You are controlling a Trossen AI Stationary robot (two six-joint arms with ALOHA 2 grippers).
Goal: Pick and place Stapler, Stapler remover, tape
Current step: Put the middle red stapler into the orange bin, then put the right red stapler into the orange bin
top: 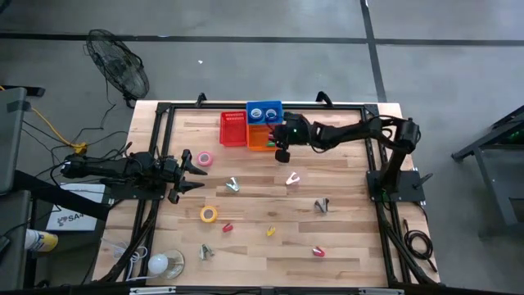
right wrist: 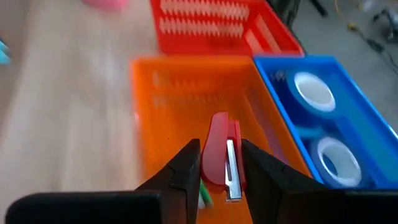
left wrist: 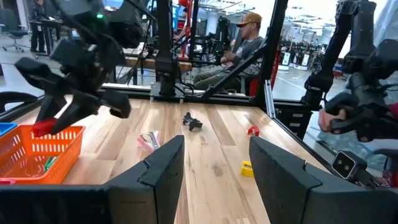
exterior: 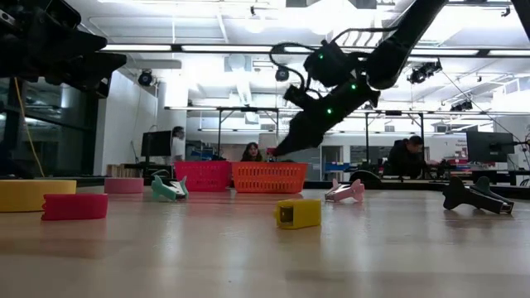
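The right gripper (right wrist: 219, 167) hangs over the orange basket (right wrist: 155, 118), jaws closed on a red stapler (right wrist: 219, 152), presumably so a release drops it inside with the green item already there. The stapler's long axis runs out ahead between the fingers, its free end pointing toward the basket's far wall; which end is the head is hard to tell. Tape rolls (right wrist: 314, 90) sit in the blue bin (right wrist: 367, 134) beside it. The left gripper (top: 187, 174) waits open near the pink tape (top: 204, 159).
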